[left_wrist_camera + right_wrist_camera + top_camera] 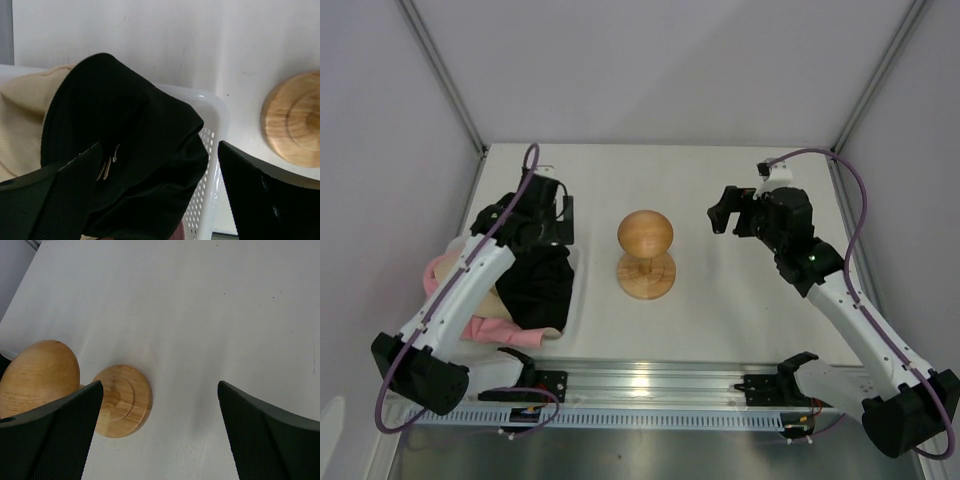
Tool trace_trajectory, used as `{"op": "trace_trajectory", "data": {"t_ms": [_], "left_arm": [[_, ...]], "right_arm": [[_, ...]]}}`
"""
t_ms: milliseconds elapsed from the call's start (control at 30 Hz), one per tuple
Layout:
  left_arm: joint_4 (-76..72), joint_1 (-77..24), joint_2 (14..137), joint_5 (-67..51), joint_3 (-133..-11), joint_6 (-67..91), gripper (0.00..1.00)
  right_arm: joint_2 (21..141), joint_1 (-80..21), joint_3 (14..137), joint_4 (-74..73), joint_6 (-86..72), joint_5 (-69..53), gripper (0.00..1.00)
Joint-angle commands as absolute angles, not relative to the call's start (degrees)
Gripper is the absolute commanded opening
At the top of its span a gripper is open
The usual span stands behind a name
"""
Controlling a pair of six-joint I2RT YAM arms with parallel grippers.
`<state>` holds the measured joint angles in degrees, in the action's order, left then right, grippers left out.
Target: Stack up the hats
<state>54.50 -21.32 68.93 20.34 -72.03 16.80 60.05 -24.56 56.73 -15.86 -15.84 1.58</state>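
The hats lie heaped in the white basket (212,117) at the left edge of the worktop (740,310): the black hat (125,140) sits crumpled on top, the beige hat (25,115) shows beneath it on the left, and pink fabric (485,328) pokes out at the near side. The left hand (160,150) hovers directly above the black hat with its jaws spread wide, gripping nothing. The right hand (160,387) is likewise wide open and empty, hanging over bare worktop to the right of the wooden stand (645,240). The step in hand looks like picking up the black hat. To do it well, the left hand should come straight down and pinch the crown or one fold of brim only, so the beige hat underneath is not dragged along. It should also keep away from the basket wall. A slow lift would let the floppy brim fall free before it travels toward the stand.
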Motion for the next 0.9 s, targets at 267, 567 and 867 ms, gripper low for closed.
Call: {"op": "trace_trajectory", "data": {"t_ms": [267,567,867], "left_arm": [[64.07,-26.89,64.35,30.77,-70.32,24.16,0.99],[67.16,-22.34,49.48,24.27,-62.32,31.91,0.97],[53.09,-9.58,51.14,13.70,-53.70,24.35,0.94]], "right_arm": [[60.38,-24.79,56.60,-13.89,-17.40,0.79,1.00],[61.35,-24.79,56.34,-14.24,-19.16,-2.28,1.00],[63.02,-24.79,57.30,-12.22,-19.33,-4.13,1.00]]}}
